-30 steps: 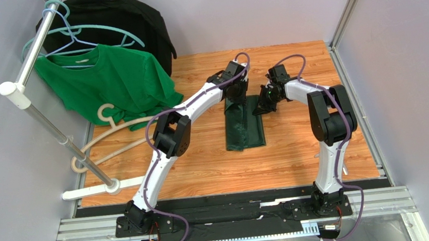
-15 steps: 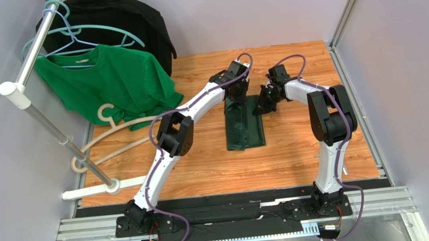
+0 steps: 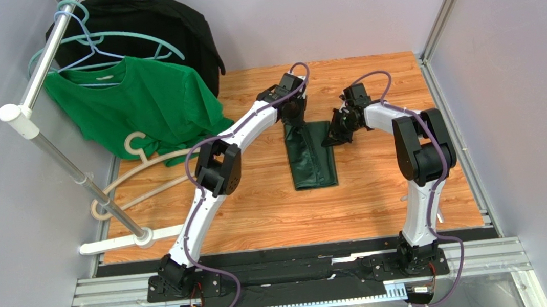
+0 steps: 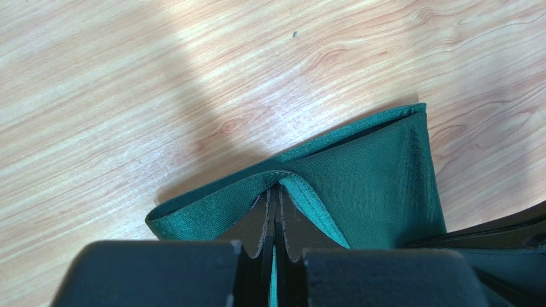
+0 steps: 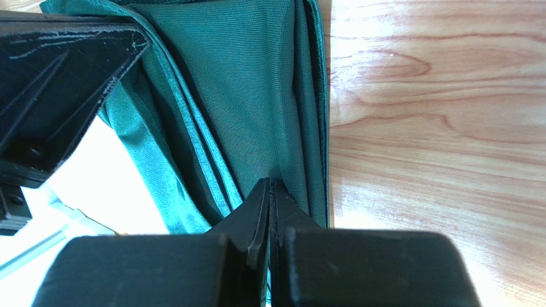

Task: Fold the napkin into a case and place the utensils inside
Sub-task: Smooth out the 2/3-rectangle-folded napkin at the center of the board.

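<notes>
Napkin point(image 3: 313, 160) tapers now: left gripper point(image 3: 293, 117), clamped on its far-left corner, has drawn toward the far-left corner of the tabletop point(image 3: 275, 209); right gripper point(image 3: 327, 139) keeps pinching the right edge. Folding looks unfinished.

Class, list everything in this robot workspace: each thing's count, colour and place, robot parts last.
napkin: one, dark green, folded strip mid-table
T-shirt: one, bright green, hanging on rack
garment: one, black, behind the T-shirt
teal hangers: two, on rack
cream hanger: one, lying on table, left
rack: one, silver, left side
table: one, light wood, beneath everything
left claw: one, black, shut on napkin's far end
right claw: one, black, shut on napkin's right edge
</notes>
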You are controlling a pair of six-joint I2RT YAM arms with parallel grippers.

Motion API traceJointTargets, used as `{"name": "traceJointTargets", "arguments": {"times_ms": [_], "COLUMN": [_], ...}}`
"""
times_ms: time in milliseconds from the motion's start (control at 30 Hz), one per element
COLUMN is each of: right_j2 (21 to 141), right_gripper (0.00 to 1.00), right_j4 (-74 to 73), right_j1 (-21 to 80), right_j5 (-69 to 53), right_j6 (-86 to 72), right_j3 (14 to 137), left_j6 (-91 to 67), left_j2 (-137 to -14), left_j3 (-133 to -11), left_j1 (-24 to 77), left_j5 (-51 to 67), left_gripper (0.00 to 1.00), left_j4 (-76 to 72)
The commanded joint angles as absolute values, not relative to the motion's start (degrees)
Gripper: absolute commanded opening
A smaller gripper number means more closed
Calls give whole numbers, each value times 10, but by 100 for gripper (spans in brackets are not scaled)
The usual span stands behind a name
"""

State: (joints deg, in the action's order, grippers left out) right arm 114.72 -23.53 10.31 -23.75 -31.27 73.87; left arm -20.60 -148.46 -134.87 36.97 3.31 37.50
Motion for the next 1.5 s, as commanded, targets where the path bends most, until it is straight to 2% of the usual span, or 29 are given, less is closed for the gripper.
{"name": "traceJointTargets", "arguments": {"times_ms": [0,67,133,267,400,533,600,767,900,1067,1200,1467], "right_j2": [1150,1152,1154,1161,1162,1158,1151,1115,1083,1030,989,961], "right_gripper": [0,0,0,0,0,0,0,0,0,0,0,0], "right_j4": [-243,-243,-245,-245,-245,-256,-259,-267,-278,-253,-245,-235], "right_j1": [105,105,105,105,106,107,107,124,145,154,153,152], "right_j5": [-218,-219,-218,-219,-224,-221,-225,-228,-229,-222,-216,-207], "right_j6": [-304,-302,-300,-294,-292,-287,-284,-279,-272,-285,-281,-276], "right_j3": [731,735,737,744,749,755,757,750,721,634,584,530], "left_j6": [-212,-213,-217,-225,-235,-245,-264,-305,-319,-322,-338,-373], "left_j2": [-1488,-1484,-1468,-1410,-1315,-1230,-1198,-1198,-1179,-1193,-1216,-1292], "left_j3": [-1374,-1371,-1359,-1313,-1215,-1092,-1024,-967,-915,-925,-933,-1010], "left_j1": [367,367,367,370,374,374,375,387,389,408,424,439], "left_j5": [55,78,91,159,178,185,202,252,222,243,241,208], "left_gripper": [0,0,7,32,37,36,30,14,13,17,15,2], "left_j4": [364,362,362,341,323,290,250,202,180,178,169,215]}}
